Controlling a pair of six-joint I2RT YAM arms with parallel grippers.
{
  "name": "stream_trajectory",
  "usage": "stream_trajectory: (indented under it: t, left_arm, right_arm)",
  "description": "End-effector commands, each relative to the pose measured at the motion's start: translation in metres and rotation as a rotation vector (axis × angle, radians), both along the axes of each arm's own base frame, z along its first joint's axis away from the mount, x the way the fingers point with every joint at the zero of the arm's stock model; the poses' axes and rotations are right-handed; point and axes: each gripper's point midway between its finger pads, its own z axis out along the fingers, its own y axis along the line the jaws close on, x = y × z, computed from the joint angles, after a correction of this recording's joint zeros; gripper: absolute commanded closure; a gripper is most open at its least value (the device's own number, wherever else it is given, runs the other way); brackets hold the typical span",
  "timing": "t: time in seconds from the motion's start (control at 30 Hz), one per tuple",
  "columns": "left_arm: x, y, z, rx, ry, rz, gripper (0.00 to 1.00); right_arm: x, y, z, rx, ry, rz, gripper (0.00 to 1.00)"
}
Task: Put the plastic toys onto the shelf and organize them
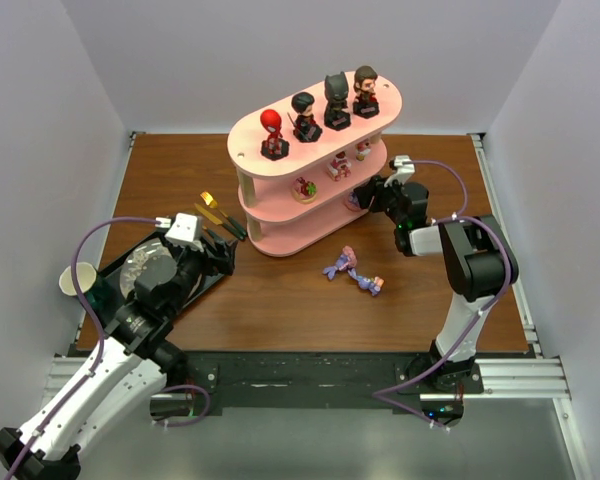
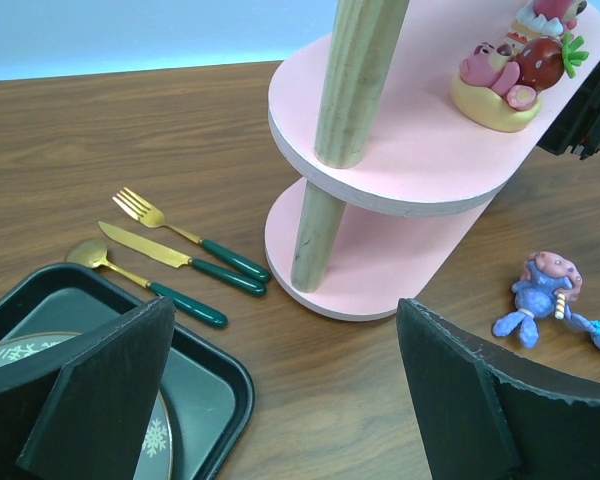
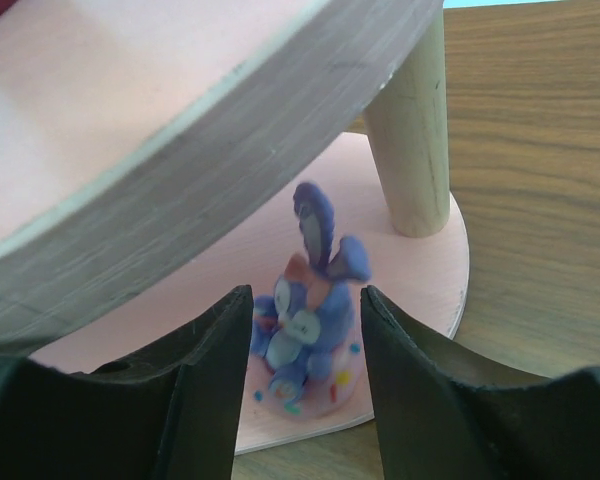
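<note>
— What sits on the brown table (image 1: 280, 310)?
— A pink three-board shelf (image 1: 315, 150), gold cutlery (image 1: 220, 215), a black tray (image 2: 235, 375), and two blue-and-pink toys (image 1: 340, 266) lying loose
— And on the shelf?
— Four big-headed figures (image 1: 337, 102) on top, small figures (image 1: 338, 166) on the middle board, a blue figure (image 3: 305, 320) on the bottom board

Pale pink shelf (image 1: 325, 148), 1 blue figurine (image 3: 305, 320) (orange face)

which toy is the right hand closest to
The blue long-eared figurine on the shelf's bottom board, standing between the fingers of the right hand. The other toys sit higher up or lie on the table.
</note>
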Motion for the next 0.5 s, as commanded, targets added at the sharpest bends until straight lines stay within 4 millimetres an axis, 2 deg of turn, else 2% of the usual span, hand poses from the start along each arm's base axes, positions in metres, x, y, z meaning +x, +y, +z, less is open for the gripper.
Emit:
stream_trajectory:
  t: [0.0,0.17,0.27,0.3,0.33,0.47]
  left_arm:
    - [0.002,0.002,0.01,-0.004,-0.043,0.003,0.03]
    - [0.002,0.001,0.011,-0.008,-0.045,0.002,0.03]
    - [0.001,0.001,0.012,-0.012,-0.048,-0.001,0.03]
    - [0.001,0.001,0.012,-0.012,-0.048,-0.001,0.03]
    - [0.001,0.001,0.013,-0.013,-0.051,-0.003,0.03]
    - [0.0,0.0,0.015,-0.019,-0.054,-0.008,0.03]
  right_arm:
    - [0.009,0.005,0.023,0.02,-0.066,0.008,0.46]
    - [0.003,0.0,0.03,0.03,-0.07,-0.008,0.43]
    - [-0.006,-0.004,0.034,0.048,-0.06,-0.023,0.41]
    - [-0.012,-0.006,0.029,0.055,-0.041,-0.031,0.41]
    - [-0.014,-0.007,0.034,0.064,-0.046,-0.038,0.41]
    - [-0.029,-0.016,0.024,0.118,0.022,-0.098,0.41]
